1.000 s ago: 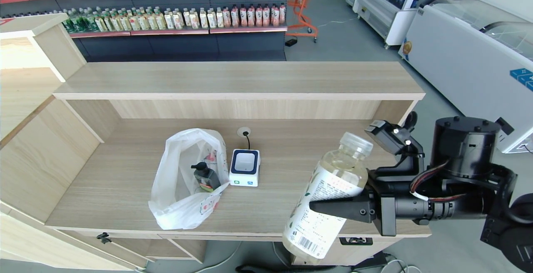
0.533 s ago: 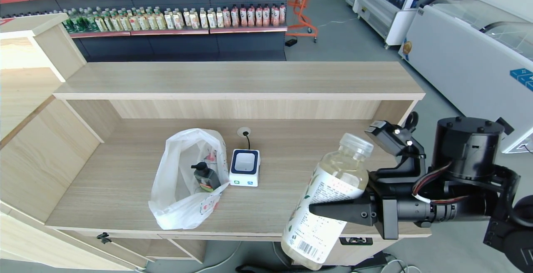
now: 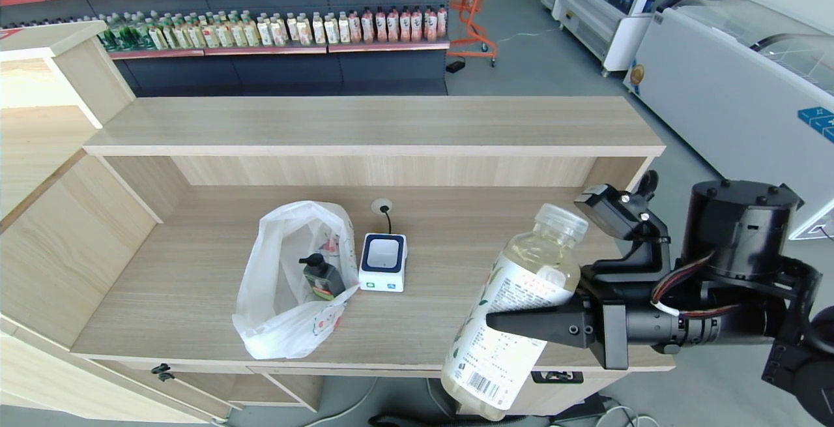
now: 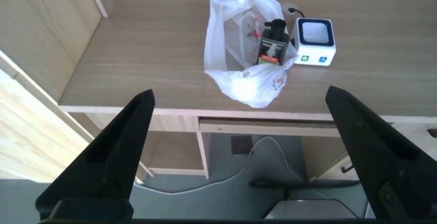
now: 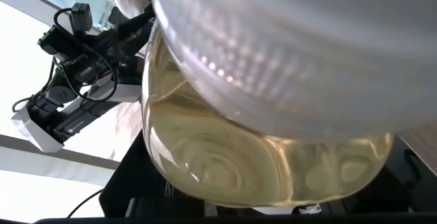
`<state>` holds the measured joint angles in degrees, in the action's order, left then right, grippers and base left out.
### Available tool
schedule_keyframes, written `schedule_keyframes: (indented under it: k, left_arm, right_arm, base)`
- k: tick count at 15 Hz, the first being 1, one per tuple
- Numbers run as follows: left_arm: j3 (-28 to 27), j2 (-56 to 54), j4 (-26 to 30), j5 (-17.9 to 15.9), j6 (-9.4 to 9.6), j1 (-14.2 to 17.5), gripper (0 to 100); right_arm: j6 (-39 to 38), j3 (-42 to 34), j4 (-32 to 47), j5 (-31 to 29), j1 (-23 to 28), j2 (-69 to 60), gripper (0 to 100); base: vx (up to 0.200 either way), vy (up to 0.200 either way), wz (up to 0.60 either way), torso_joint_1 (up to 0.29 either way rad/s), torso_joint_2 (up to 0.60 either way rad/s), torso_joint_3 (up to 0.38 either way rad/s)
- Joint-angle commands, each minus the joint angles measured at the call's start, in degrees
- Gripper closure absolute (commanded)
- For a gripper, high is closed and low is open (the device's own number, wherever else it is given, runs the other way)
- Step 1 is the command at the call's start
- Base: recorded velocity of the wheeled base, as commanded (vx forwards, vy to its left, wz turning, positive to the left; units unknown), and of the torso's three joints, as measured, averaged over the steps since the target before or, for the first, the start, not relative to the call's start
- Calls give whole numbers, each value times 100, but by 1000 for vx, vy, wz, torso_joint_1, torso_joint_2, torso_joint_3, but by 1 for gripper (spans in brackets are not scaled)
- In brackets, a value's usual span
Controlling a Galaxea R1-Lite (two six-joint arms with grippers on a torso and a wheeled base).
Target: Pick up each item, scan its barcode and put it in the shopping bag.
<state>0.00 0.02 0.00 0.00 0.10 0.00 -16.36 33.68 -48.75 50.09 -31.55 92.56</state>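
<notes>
The counter [image 3: 456, 231] holds the shopping bag [image 3: 267, 309] near its front edge. My right gripper [image 3: 515, 316] is clamped on the bottle [image 3: 521, 270], which is tilted in the air over the front right corner. My left gripper [image 4: 239, 156] hangs wide apart, holding nothing. The little scanner [image 3: 383, 261] sits just beside the bag. I think scanning comes next: I must carry the bottle over and turn its barcode [image 3: 481, 382] toward the scanner.
</notes>
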Motion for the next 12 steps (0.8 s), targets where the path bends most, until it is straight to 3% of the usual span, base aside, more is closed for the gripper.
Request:
schedule_keyframes:
  k: [1, 3, 4, 5, 6, 9, 12]
  left_arm:
    - [0, 6, 0, 9, -1, 0, 0]
    - [0, 6, 0, 0, -1, 0, 0]
    - [0, 6, 0, 0, -1, 0, 0]
    - [0, 6, 0, 0, -1, 0, 0]
    - [0, 6, 0, 0, -1, 0, 0]
    - [0, 6, 0, 0, -1, 0, 0]
    - [0, 6, 0, 0, -1, 0, 0]
  right_arm:
    - [142, -20, -12, -17, 35, -10, 100]
    - [933, 86, 76, -70, 360, -151, 100]
    - [1961, 95, 234, -386, 571, -300, 100]
    - [2946, 95, 419, -1054, 852, -397, 100]
    - [3350, 77, 419, -1652, 1037, -432, 100]
    - [3737, -37, 190, -2671, 1538, -582, 100]
    - [3912, -46, 67, -3040, 1722, -538, 100]
  base:
    - [0, 0, 0, 0, 0, 0]
    - [0, 0, 0, 0, 0, 0]
    - [0, 0, 0, 0, 0, 0]
    - [0, 0, 0, 0, 0, 0]
    - [0, 0, 0, 0, 0, 0]
    - [0, 0, 0, 0, 0, 0]
    - [0, 0, 0, 0, 0, 0]
